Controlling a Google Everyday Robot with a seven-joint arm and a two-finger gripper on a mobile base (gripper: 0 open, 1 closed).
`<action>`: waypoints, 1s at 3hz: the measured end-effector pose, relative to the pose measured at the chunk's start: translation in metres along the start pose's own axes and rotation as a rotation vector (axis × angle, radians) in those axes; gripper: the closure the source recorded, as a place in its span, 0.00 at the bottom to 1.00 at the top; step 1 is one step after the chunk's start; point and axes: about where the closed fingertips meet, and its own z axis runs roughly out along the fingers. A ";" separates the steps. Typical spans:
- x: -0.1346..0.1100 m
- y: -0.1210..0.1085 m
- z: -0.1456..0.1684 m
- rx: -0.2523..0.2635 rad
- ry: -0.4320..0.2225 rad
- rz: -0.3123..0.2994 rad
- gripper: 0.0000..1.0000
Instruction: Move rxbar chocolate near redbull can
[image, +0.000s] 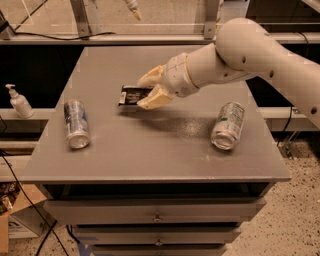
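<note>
Dark rxbar chocolate (131, 95) sits clasped in the gripper (145, 92) over the table (150, 150).

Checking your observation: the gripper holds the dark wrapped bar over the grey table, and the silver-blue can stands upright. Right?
No: the camera view shows the silver-blue can lying on its side. The gripper holds the dark wrapped bar over the grey table.

Table (150, 162): redbull can (76, 123) left, green-print can (228, 125) right; hand (145, 93) over middle.
</note>
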 end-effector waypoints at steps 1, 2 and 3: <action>-0.012 0.030 0.015 -0.123 -0.038 -0.032 1.00; -0.019 0.058 0.032 -0.232 -0.069 -0.044 0.82; -0.022 0.074 0.043 -0.290 -0.087 -0.052 0.60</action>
